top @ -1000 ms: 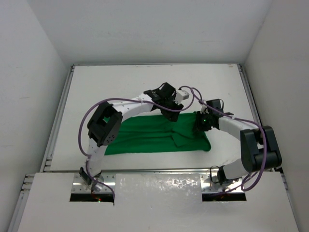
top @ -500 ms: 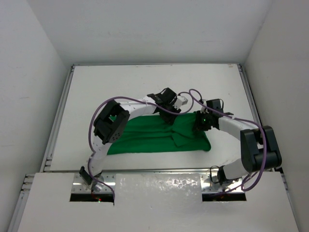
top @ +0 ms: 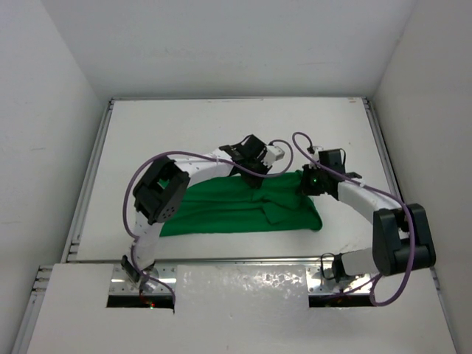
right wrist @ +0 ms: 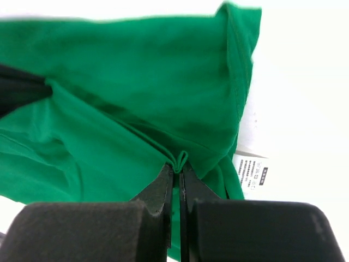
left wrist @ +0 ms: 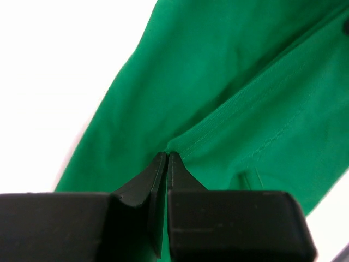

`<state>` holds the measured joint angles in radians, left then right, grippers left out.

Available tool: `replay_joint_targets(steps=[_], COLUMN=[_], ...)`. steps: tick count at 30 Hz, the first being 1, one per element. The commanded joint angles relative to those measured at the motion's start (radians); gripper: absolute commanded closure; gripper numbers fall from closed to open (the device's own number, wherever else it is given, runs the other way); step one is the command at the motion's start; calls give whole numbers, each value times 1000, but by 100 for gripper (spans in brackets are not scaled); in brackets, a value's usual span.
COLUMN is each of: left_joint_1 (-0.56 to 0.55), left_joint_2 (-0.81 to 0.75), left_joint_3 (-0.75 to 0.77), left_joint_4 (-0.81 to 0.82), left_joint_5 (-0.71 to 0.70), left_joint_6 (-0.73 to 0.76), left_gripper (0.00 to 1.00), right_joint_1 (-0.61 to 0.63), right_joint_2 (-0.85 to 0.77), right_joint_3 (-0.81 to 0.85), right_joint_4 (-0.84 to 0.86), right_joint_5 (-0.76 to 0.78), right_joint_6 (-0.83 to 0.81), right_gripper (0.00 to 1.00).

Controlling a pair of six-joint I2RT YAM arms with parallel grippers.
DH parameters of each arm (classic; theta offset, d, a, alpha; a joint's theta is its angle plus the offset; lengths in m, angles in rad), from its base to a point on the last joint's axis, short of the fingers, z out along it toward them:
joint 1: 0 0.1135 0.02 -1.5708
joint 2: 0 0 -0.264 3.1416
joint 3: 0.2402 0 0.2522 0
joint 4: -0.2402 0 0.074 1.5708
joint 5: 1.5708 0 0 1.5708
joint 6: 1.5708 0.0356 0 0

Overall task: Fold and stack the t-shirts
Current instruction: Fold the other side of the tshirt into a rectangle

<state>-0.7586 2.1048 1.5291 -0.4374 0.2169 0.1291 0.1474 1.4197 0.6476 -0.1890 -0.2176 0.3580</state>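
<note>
On the counter (top: 169, 133) lies the green t-shirt (top: 228, 210), a rumpled, partly folded band. Left gripper (left wrist: 166, 159) sits at the shirt's far edge, near its middle, jaws clenched on a hem. Right gripper (right wrist: 177, 168) is at the shirt's far right corner, jaws pinched on a hem loop. The cloth looks light and limp and will likely sag and drag. Best taken by hems or corners, both sides together.

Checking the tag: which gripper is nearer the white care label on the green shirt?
Right. The right gripper pinches the t-shirt just beside the care label; the left gripper pinches it farther left, with the label not in its view.
</note>
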Motion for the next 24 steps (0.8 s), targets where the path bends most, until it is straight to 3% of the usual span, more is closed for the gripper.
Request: replay_joint_targets(steps=[1, 16, 20, 21, 22, 24], left_joint_1=[-7, -7, -8, -10, -10, -10], left_joint_2=[-108, -22, -14, -15, -20, -38], left_joint_3=[-29, -21, -41, -43, -50, -53], left_joint_4=[66, 80, 94, 91, 94, 98], left_joint_5=[-17, -111, -114, -82, -65, -48], left_joint_6=[-3, 14, 18, 20, 26, 24], left_gripper=[100, 100, 100, 91, 83, 63], right_joint_1=[-6, -6, -6, -6, -6, -15], right_joint_2=[-62, 99, 134, 137, 136, 119], right_joint_3=[14, 130, 162, 164, 168, 188], right_joint_4=[29, -21, -56, -66, -85, -105], right_joint_5=[29, 83, 90, 90, 87, 80], right_joint_6=[-11, -68, -91, -102, -106, -113], right_gripper=[100, 99, 92, 90, 78, 66])
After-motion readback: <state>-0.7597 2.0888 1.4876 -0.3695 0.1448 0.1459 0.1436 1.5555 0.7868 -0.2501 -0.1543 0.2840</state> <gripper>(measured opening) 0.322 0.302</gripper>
